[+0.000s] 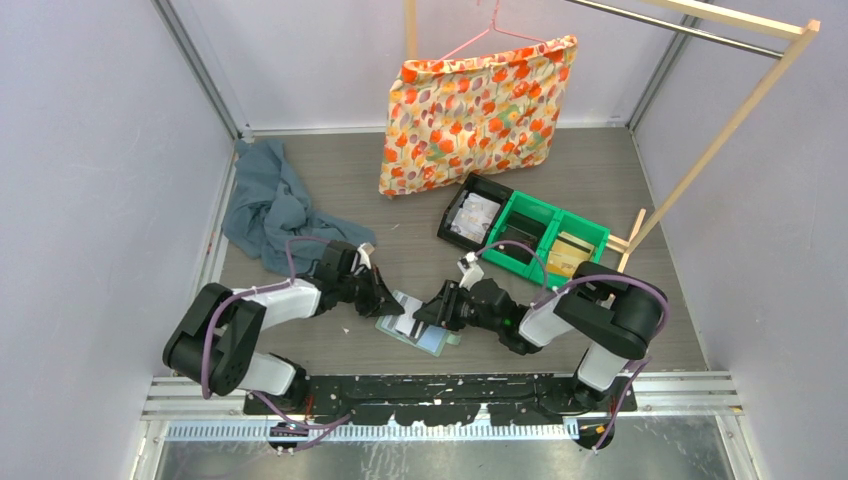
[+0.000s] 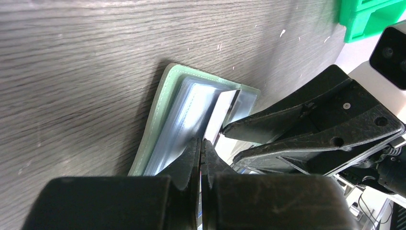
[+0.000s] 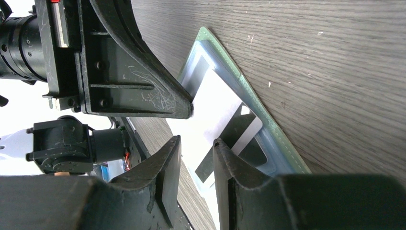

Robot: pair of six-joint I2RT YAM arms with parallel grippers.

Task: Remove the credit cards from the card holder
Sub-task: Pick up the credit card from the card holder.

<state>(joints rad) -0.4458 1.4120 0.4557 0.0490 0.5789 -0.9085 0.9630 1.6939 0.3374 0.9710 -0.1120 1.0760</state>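
Right wrist: right gripper [image 3: 194,160] jaws parted astride 1 striped credit card [image 3: 215,105]; clenched left gripper [image 3: 188,111] pins the card holder [image 3: 195,69]. A shallow pinch could slip off.

My left gripper [image 2: 201,143] and right gripper [image 3: 195,143] have matt black plastic fingers, scuffed with fine scratches. The card holder [image 2: 159,103] has a smooth, matt sage-green cover and glossy clear plastic pockets. The credit card [image 3: 215,103] is smooth and white. The table [image 2: 72,72] shows matt grey wood grain.
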